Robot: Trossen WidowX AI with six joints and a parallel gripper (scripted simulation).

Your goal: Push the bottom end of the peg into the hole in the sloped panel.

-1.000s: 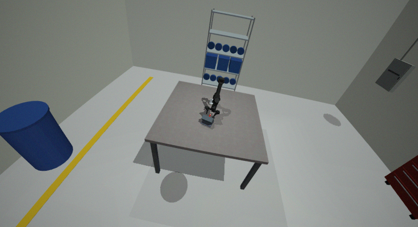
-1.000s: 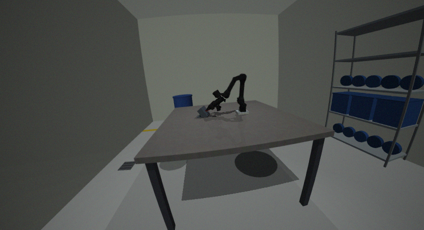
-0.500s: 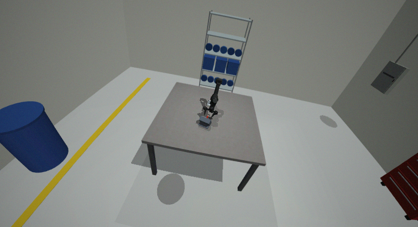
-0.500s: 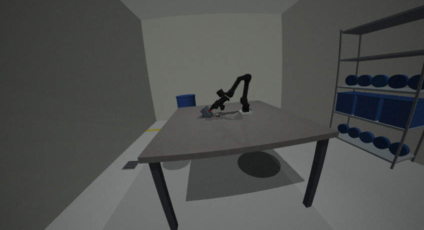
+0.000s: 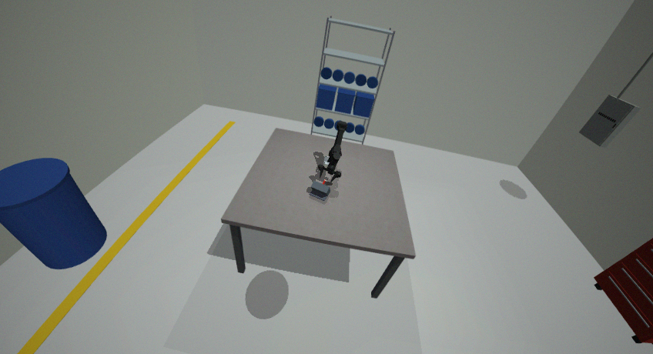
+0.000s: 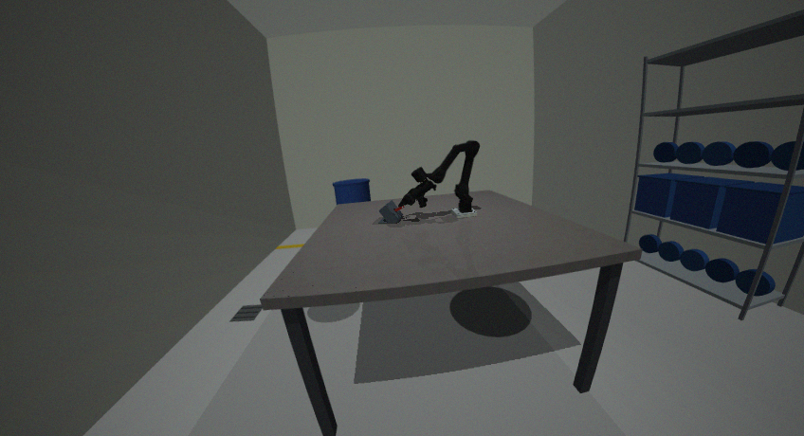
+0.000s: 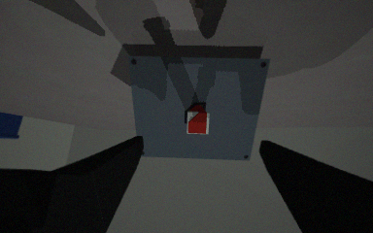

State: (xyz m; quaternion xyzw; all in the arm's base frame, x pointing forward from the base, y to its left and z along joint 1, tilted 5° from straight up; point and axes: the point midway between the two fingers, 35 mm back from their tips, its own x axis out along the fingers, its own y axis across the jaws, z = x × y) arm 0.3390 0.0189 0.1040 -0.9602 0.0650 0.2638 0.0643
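Observation:
The red peg [image 5: 323, 182] [image 6: 398, 208] [image 7: 198, 124] stands out of the hole in the blue-grey sloped panel [image 5: 319, 190] [image 6: 389, 211] [image 7: 154, 131]. In the wrist view its end faces the camera, partly lit, and a dark edge of the hole shows at its upper left. How deep it sits is hidden. My gripper [image 5: 326, 179] [image 6: 401, 206] [image 7: 201, 143] is wide open in front of the panel, pointing down at its face. The fingers are apart on either side of the peg's line, with nothing between them touching the peg.
The panel stands on the grey table [image 5: 366, 213] [image 6: 479, 257], with the arm's base [image 6: 464, 212] behind the gripper. A shelf rack [image 5: 353, 56] [image 6: 721, 167], a blue barrel [image 5: 55, 218] [image 6: 352, 191] and a red cabinet [image 5: 634, 286] stand off the table.

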